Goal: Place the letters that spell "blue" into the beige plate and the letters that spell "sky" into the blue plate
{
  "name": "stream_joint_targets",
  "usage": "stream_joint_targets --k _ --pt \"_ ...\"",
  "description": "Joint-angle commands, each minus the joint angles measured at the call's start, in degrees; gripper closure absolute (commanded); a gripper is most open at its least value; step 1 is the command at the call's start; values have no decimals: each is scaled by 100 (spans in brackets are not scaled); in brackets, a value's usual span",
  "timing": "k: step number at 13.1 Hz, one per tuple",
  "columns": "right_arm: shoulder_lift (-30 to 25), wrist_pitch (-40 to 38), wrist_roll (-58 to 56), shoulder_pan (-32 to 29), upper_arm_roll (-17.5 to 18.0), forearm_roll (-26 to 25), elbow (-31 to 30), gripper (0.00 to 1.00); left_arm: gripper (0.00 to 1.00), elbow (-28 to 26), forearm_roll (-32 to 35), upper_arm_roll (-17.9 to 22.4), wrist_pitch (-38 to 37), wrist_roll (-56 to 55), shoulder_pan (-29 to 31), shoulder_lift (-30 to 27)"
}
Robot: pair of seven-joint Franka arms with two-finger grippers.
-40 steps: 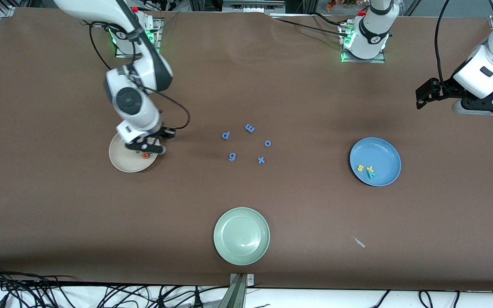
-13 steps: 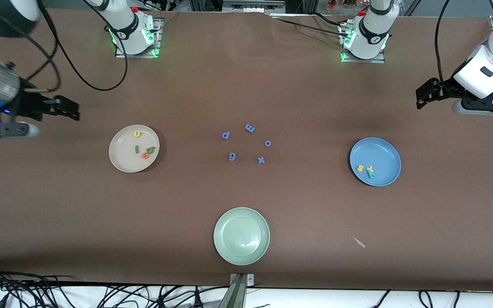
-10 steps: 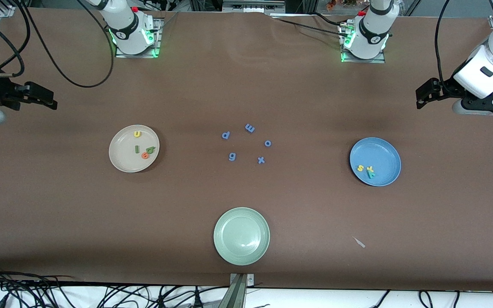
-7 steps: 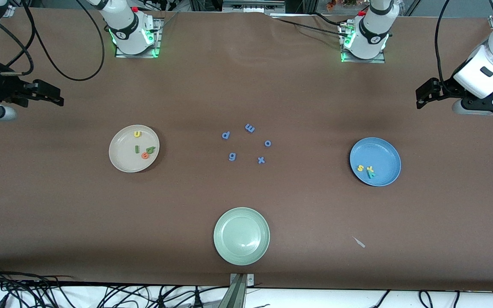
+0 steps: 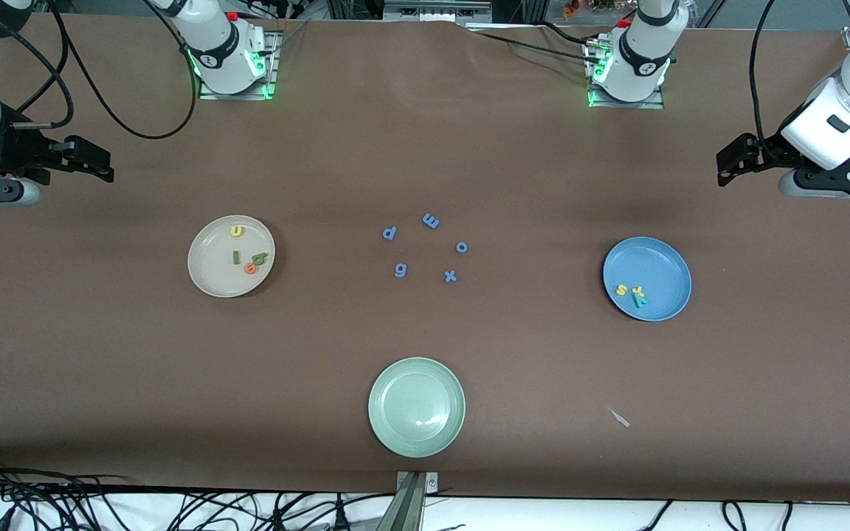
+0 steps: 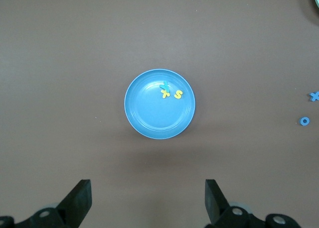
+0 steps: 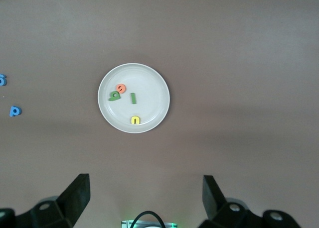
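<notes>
The beige plate (image 5: 207, 276) holds the yellow u (image 5: 236, 231), green l (image 5: 235, 257), dark green b (image 5: 260, 258) and orange e (image 5: 250, 268). The blue plate (image 5: 661, 269) holds the yellow s (image 5: 621, 290), yellow k (image 5: 638, 290) and teal y (image 5: 641, 299). My right gripper (image 5: 104, 166) hangs open and empty high over the right arm's end of the table, looking down on the beige plate (image 7: 149, 88). My left gripper (image 5: 724, 169) waits open and empty over the left arm's end, above the blue plate (image 6: 149, 113).
Blue letters p (image 5: 389, 233), m (image 5: 431, 220), o (image 5: 462, 247), g (image 5: 400, 270) and x (image 5: 451, 276) lie in a loose ring mid-table. A pale green plate (image 5: 416, 405) sits near the front edge. A small white scrap (image 5: 620, 417) lies beside it.
My right gripper rose from the beige plate, leaving the orange e there, and swung out over the right arm's end of the table, where it is still moving slowly. The left arm stayed still.
</notes>
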Motion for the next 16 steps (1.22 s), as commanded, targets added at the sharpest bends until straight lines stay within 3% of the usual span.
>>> stream_joint_targets --k 1,5,16 --pt "-105 16 -80 -111 81 -133 25 0 0 162 -108 14 -149 102 13 57" --pt "-87 -291 -89 -120 81 -221 271 0 0 162 -108 14 -149 102 13 57" --pt "53 -108 8 -155 63 -168 429 0 0 171 -108 14 -167 138 39 49"
